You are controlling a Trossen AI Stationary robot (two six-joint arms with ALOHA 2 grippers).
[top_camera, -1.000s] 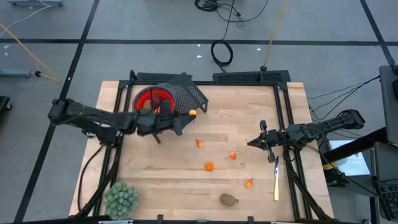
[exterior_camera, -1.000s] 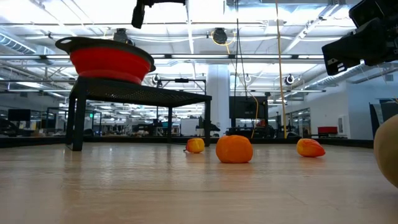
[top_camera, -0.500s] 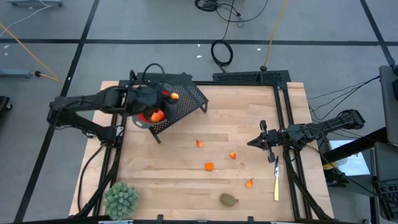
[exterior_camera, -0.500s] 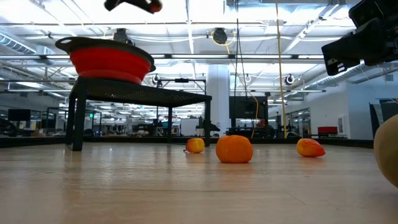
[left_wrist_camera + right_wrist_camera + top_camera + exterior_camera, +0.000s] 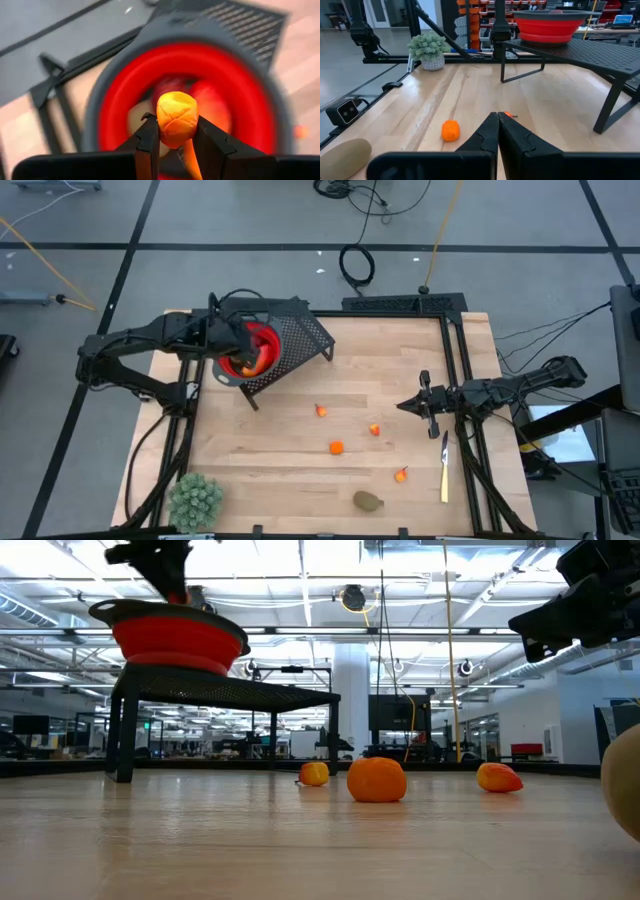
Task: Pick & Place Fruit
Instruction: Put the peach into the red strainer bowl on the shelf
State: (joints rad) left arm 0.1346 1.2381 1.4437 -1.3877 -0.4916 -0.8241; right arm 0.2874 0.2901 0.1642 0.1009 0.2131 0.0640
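Directly above red bowl (image 5: pixel 185 85) on black mesh stand (image 5: pixel 305 332), left gripper (image 5: pixel 172 131) clamps small orange fruit (image 5: pixel 176 118). Placing step under way; next move calls for opening fingers. Right gripper (image 5: pixel 408 406) waits clenched, empty, over table (image 5: pixel 300 470); more fruit pieces (image 5: pixel 336 447) remain below.

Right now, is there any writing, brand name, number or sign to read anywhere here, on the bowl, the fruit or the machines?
None that can be read.
Red bowl, black mesh stand, orange fruit piece in the left gripper, right gripper, plant pot: no lettering shows.
Shelves and screens in the room behind the table, in the low and right wrist views: any text there is too small to read.
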